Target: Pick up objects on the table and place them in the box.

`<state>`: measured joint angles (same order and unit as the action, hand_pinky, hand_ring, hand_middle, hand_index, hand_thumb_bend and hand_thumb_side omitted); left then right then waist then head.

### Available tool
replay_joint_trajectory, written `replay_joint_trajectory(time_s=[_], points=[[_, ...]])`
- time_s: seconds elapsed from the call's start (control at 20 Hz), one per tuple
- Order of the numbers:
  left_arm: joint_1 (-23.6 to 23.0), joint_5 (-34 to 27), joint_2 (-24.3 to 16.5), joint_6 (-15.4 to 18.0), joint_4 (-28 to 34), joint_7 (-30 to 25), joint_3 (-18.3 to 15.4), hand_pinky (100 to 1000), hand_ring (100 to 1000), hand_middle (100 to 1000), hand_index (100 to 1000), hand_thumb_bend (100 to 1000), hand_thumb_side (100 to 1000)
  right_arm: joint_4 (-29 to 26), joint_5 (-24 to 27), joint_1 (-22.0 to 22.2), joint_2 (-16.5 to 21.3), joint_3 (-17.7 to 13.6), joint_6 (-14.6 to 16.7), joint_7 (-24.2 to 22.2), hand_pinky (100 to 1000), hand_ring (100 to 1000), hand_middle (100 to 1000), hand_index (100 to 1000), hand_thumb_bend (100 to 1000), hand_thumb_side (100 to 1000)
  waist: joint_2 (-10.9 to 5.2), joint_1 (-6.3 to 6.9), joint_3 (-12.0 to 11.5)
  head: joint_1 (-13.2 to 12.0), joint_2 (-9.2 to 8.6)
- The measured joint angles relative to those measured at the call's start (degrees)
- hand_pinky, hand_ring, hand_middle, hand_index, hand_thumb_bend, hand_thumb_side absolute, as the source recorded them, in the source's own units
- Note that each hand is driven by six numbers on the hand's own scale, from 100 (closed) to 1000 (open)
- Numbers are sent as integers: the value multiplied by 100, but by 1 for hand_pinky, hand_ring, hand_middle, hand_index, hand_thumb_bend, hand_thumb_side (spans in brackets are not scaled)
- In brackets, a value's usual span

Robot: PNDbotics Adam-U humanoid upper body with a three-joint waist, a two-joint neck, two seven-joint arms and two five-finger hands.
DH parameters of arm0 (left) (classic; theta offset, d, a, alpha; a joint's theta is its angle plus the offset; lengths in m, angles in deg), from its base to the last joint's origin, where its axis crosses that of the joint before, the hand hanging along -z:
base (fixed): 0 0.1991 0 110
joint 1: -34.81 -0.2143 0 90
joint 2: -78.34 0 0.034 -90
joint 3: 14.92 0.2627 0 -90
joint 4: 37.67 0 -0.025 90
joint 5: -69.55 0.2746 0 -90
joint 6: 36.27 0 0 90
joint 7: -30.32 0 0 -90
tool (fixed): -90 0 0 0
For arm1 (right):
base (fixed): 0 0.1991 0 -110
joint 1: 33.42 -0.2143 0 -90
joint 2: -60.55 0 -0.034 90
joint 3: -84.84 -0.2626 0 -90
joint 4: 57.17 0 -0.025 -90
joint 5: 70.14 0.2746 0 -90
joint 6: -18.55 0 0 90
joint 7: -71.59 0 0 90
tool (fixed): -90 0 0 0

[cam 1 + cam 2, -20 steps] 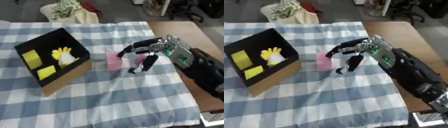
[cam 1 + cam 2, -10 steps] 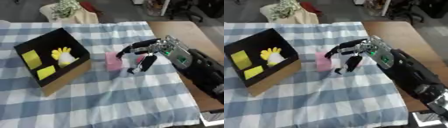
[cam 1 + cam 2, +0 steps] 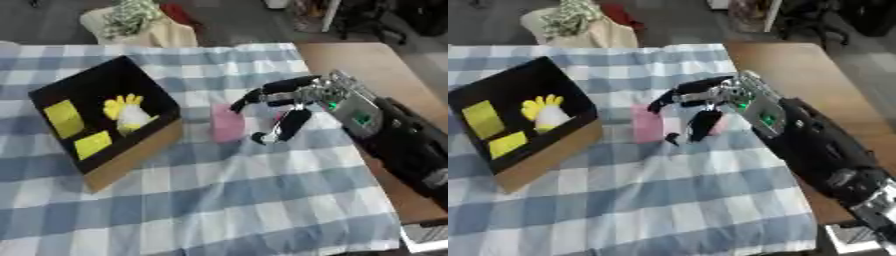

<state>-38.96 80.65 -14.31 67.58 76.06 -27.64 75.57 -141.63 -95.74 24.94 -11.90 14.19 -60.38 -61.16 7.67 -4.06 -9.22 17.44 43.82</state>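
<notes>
**Right hand reaching over the pink block beside the box**

The pink block (image 3: 227,123) is lying flat on the checked cloth (image 3: 219,200), just right of the box (image 3: 131,155) and apart from its wall. The right hand (image 3: 293,102) is hovering at the block's right edge, coming in from the right side of the view. Its fingers (image 3: 262,95) are spreading over the block's upper right corner, bent but not closed, and the thumb (image 3: 284,127) is pointing down toward the cloth just beside the block's lower right edge. The hand is partly open and is holding nothing; whether a fingertip is touching the block cannot be told.

The box is sitting askew on the left of the cloth, black inside with brown cardboard walls. Inside it are lying a yellow and white glove-shaped thing (image 3: 127,111) near the middle, a yellow pad (image 3: 64,118) to the left, and a second yellow pad (image 3: 93,144) toward the near wall.

The cloth is covering most of the table (image 3: 367,65), whose bare wood is showing along the right. The black forearm (image 3: 402,145) is stretching over that wooden strip.
</notes>
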Motion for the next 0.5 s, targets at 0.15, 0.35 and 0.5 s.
replay_joint_trajectory(time_s=[0.15,0.35,0.5], points=[[-8,0,0,-4,0,-4,1,760,911,830,797,530,567,-123,18,-26,17,-46,17,164,1000,1000,902,1000,155,364,-21,-43,55,-68,0],[-8,0,-1,-2,0,-3,1,760,912,831,798,531,567,-318,140,-62,163,-114,-11,340,1000,1000,899,1000,144,356,-40,-49,64,-87,0],[-4,0,-1,-1,0,-2,3,760,912,831,798,531,567,-358,237,-83,232,-147,-52,393,1000,1000,898,1000,148,354,-40,-49,53,-46,0]])
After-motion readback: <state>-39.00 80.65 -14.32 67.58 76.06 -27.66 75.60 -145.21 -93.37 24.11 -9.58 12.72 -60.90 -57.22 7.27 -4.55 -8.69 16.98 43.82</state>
